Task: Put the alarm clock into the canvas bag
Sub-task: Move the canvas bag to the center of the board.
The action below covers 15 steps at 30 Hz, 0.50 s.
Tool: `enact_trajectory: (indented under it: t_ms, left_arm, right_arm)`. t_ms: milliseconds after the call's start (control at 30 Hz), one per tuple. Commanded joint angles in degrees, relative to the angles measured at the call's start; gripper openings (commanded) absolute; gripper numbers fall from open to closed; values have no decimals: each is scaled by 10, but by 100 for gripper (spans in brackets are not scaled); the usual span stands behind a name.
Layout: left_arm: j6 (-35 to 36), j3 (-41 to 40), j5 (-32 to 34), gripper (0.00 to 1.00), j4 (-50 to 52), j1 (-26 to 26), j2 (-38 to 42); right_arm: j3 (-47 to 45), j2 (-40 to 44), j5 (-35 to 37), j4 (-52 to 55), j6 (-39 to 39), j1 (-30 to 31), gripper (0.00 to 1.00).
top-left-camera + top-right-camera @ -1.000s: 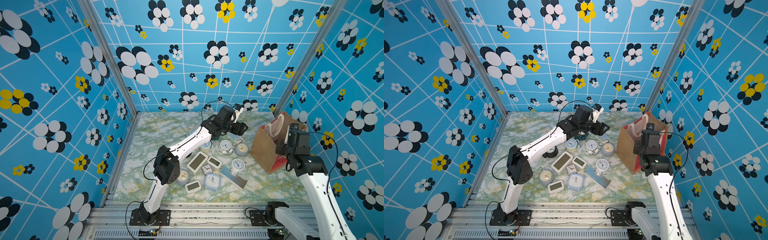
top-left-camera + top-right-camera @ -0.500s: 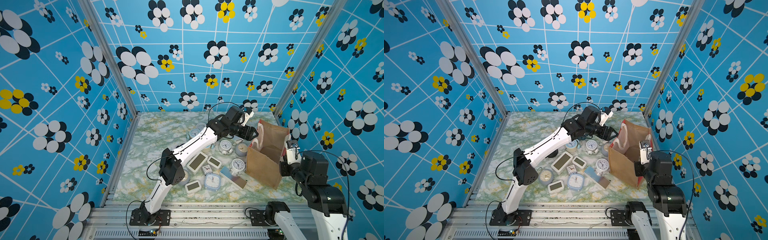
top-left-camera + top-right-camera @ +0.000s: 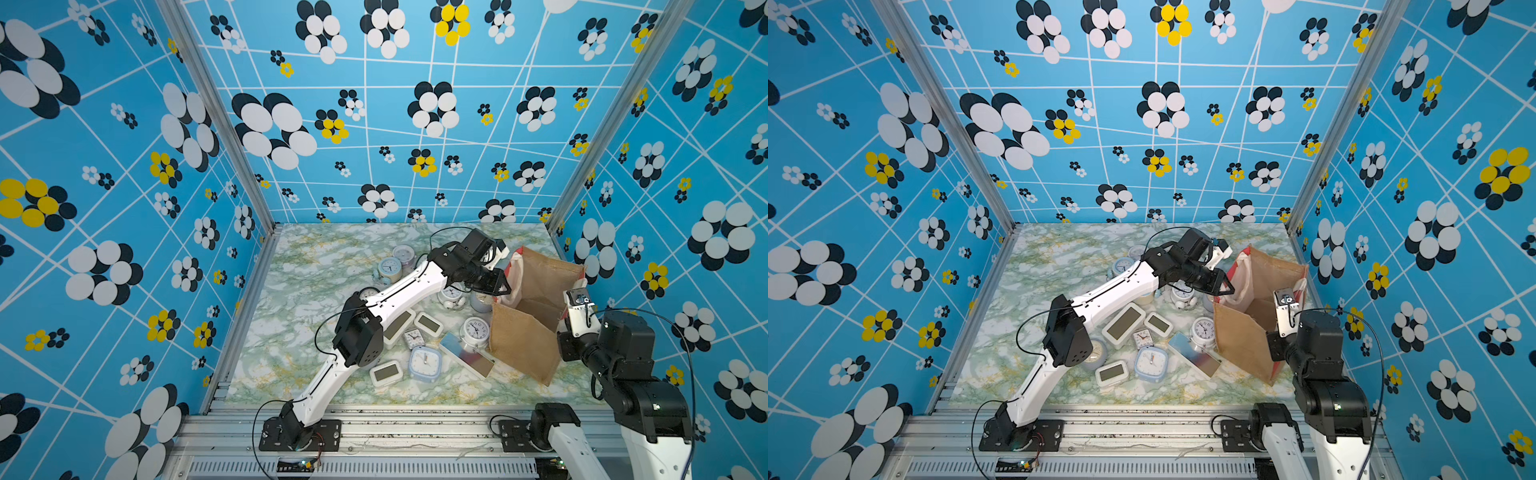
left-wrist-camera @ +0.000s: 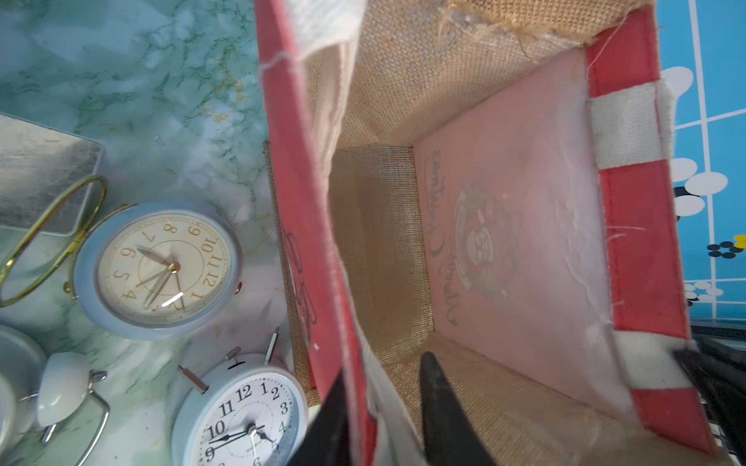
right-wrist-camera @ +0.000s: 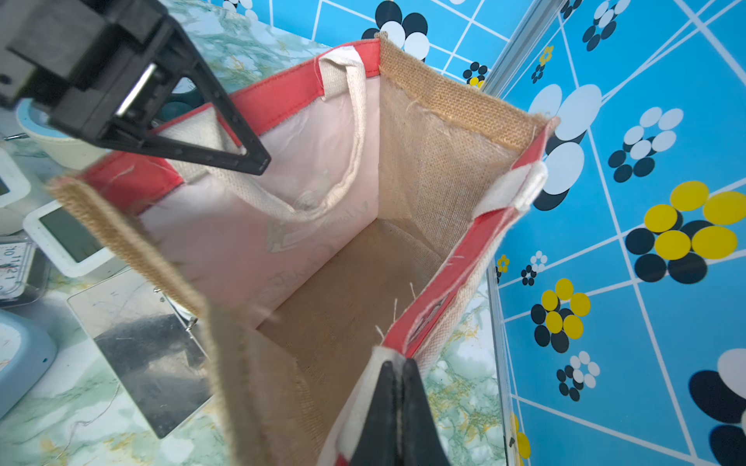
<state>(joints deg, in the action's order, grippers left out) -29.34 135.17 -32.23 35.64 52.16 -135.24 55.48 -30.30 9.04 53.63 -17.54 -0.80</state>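
Canvas bag [image 3: 519, 345] open; left gripper [image 4: 385, 371] clamps one rim; right gripper [image 5: 397, 365], opposite rim.

Tan canvas bag [image 3: 519, 345], red trim

Bell clock [image 4: 242, 419] cut off, canvas bag [image 5: 250, 383] near corner blurred

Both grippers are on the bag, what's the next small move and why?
Probably ease the left gripper away from the right gripper to spread the mouth: each pinches an opposite rim of the empty canvas bag, and the alarm clocks lie outside.
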Motion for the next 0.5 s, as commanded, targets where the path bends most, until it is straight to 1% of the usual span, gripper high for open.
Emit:
enact_trajectory:
  t_ms: [0, 100, 267, 367, 400, 433, 467]
  left_arm:
    - [-6, 11, -30, 1, 8, 8, 3]
    - [-17, -18, -30, 0, -3, 16, 24]
    - [-52, -78, -28, 0, -57, 33, 63]
    - [-58, -93, -1, 0, -56, 37, 79]
    - [-58, -100, 11, 0, -57, 37, 84]
    - [-59, -110, 28, 0, -59, 36, 91]
    - [-59, -119, 44, 0, -61, 36, 95]
  right_arm:
    - [-26, -1, 51, -67, 34, 1, 0]
    - [-41, -23, 117, -115, 73, 1, 0]
    - [-48, -76, 252, -180, 121, 2, 0]
    - [-37, -108, 270, -192, 145, 1, 0]
    - [-30, -115, 266, -188, 158, 1, 8]
    - [-21, -121, 257, -181, 174, 1, 35]
    - [-12, -125, 243, -171, 187, 1, 58]
